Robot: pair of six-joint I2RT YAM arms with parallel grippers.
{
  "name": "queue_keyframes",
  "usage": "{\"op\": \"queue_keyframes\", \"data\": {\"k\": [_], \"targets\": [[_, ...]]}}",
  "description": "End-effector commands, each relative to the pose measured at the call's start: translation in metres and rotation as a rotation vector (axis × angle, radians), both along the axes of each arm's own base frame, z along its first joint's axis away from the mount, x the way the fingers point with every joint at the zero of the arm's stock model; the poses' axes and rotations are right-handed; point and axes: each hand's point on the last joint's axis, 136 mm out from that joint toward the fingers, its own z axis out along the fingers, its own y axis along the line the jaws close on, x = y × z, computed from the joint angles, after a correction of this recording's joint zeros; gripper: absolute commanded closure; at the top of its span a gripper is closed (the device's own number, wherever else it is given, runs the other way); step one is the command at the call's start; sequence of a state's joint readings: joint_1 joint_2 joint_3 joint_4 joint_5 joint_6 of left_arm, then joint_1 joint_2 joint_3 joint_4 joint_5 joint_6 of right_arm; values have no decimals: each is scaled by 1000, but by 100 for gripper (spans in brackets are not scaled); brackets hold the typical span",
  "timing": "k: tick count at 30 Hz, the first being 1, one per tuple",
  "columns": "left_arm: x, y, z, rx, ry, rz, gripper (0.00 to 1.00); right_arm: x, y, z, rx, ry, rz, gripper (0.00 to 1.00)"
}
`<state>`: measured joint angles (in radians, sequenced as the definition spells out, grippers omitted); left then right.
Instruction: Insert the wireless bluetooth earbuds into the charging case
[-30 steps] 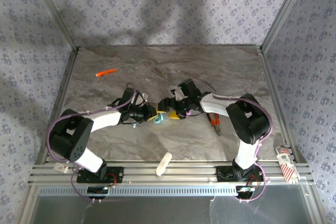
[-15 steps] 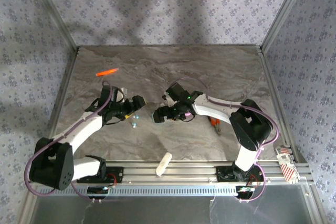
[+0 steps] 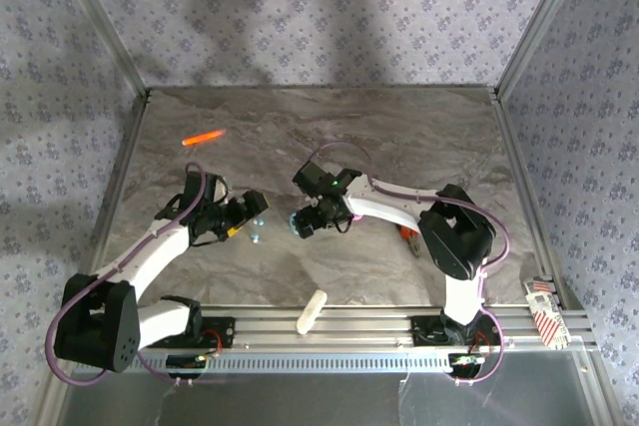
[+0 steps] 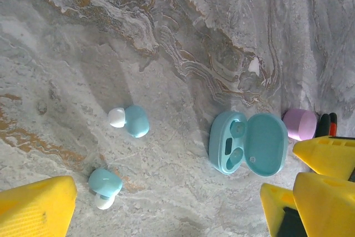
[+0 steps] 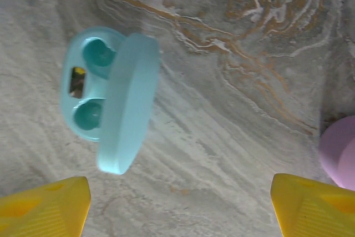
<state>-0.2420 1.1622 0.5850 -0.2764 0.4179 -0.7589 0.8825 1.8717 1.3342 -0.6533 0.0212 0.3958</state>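
My left gripper [image 3: 245, 214] hovers with jaws spread wide and empty, just left of the two teal earbuds [image 4: 132, 121] lying loose on the marble table [image 3: 449, 137]. Right of them my right gripper [image 5: 177, 206], also spread and empty, hangs over the open teal case [image 5: 108, 106]. Far left: an orange marker [image 3: 203, 137].

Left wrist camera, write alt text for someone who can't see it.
An open teal charging case, both sockets empty, lies on the marble table beside a pink case. Two teal earbuds lie loose on the table, apart from it. The left gripper is open.
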Motion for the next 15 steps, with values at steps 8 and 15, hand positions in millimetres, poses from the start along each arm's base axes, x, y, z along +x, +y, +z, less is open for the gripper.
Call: {"op": "queue_keyframes", "data": {"k": [8, 15], "targets": [[-4, 5, 4, 6, -15, 0, 0, 7, -13, -5, -153, -30, 24, 14], [-4, 4, 5, 4, -16, -2, 0, 18, -26, -3, -176, -41, -20, 14]]}}
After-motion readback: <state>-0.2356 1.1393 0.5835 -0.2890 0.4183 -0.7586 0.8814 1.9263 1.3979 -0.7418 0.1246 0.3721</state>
